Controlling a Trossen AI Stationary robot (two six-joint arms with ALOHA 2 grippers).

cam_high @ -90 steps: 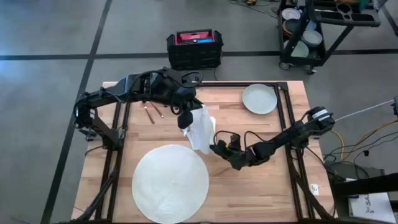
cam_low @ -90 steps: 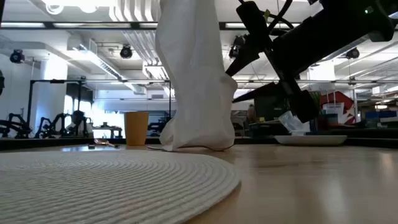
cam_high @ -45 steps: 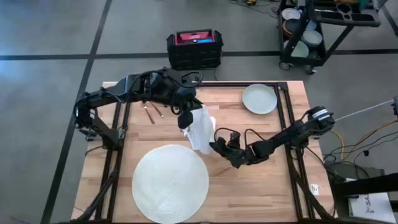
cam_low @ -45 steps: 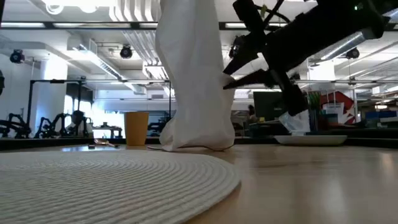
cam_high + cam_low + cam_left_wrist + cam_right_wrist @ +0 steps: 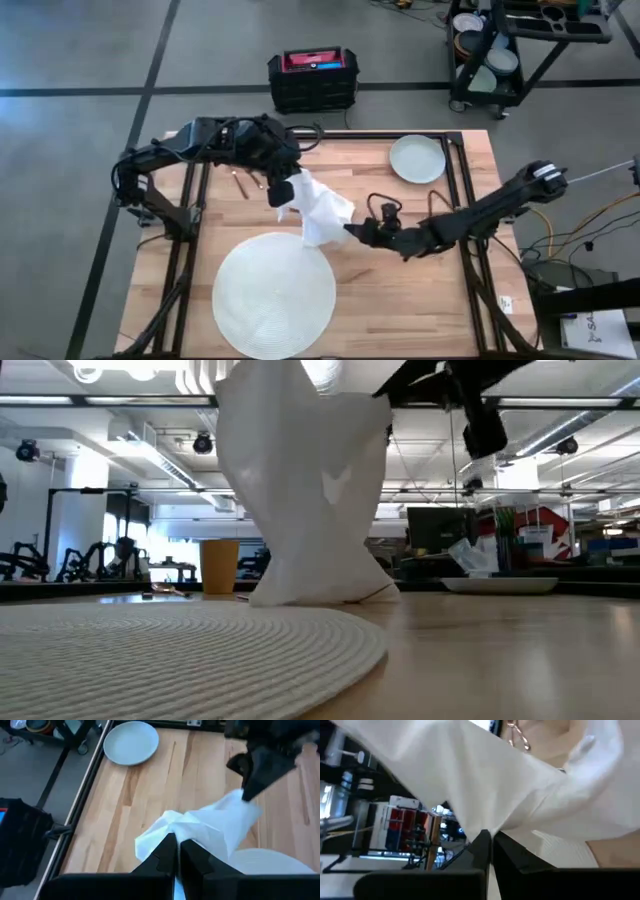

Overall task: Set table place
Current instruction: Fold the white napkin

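A white cloth napkin (image 5: 320, 210) hangs between my two grippers above the table (image 5: 420, 290), just beyond the far edge of the place, a large round white mat (image 5: 275, 290). My left gripper (image 5: 283, 190) is shut on the napkin's left upper part; my right gripper (image 5: 352, 230) is shut on its right side. The napkin's lower end (image 5: 320, 596) rests on the wood. A pale plate (image 5: 417, 158) lies at the far right. My left gripper pinches a bunched upper part of the napkin (image 5: 172, 827) between its two fingers, coming from the table's left and slanting down. The cloth spreads away from it toward the other gripper. My right gripper pinches the napkin's edge (image 5: 487, 822) between its two fingers, coming level from the table's right. The cloth is raised at the hold and hangs in slack folds below it.
Cutlery (image 5: 245, 180) lies on the wood at the far left, in front of my left arm. A black crate with a red top (image 5: 313, 78) stands on the floor beyond the table. An orange cup (image 5: 220, 565) shows in the low view, behind the napkin.
My right gripper has shut on the napkin's right side and risen with it. My left gripper has moved a little toward the table's left edge. The napkin, a narrow hanging column before, is now spread wide between the two grippers, its lower end still on the table.
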